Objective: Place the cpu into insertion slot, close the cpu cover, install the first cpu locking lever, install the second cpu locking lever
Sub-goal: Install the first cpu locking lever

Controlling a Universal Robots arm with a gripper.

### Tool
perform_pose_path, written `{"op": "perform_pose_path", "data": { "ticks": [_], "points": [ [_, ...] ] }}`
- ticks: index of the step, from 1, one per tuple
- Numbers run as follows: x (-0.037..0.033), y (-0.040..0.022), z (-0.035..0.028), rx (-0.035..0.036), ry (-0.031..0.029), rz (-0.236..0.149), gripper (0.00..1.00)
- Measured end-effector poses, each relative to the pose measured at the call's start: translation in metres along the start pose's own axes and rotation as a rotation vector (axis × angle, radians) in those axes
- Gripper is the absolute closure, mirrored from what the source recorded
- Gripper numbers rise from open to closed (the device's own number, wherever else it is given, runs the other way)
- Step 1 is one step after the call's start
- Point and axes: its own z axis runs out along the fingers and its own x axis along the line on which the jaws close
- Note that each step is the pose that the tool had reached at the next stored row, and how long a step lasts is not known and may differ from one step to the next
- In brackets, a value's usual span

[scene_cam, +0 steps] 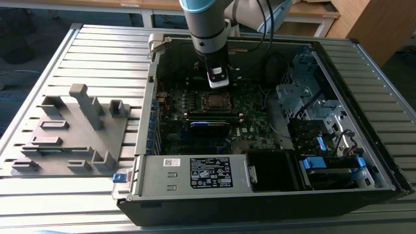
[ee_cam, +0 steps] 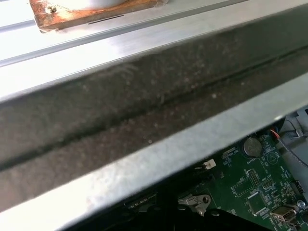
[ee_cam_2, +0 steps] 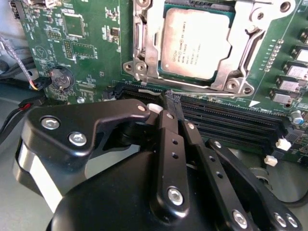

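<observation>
Chip (ee_cam_2: 195, 42) seated in its socket, cover (ee_cam_2: 240, 53) shut.
Claw (ee_cam_2: 172, 98) pinched together, empty, beside it; thin, fragile chip — edges only.

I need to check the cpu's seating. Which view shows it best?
The second wrist view: the cpu sits close up under the cpu cover. In the exterior view it is a small, distant square.

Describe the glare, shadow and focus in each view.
Exterior view: daylight glints off the ribbed table, the computer case interior lies in shadow. Second wrist view: the cpu is sharp, the gripper body close and soft. First wrist view: the case rail is blurred, glare above.
</observation>
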Motion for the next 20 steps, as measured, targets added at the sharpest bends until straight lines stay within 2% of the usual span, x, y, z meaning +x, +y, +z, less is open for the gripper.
{"op": "perform_pose_path", "data": {
  "ticks": [5,13,15,20],
  "points": [
    [0.0003,-0.0004,0.0016,0.0133,-0.0057,-0.004,0.89],
    [0.0007,-0.0010,0.0047,0.0552,-0.0235,-0.015,0.89],
    [0.0007,-0.0012,0.0048,0.0585,-0.0244,-0.016,0.89],
    [0.0008,-0.0012,0.0047,0.0591,-0.0245,-0.016,0.89]
  ]
}}
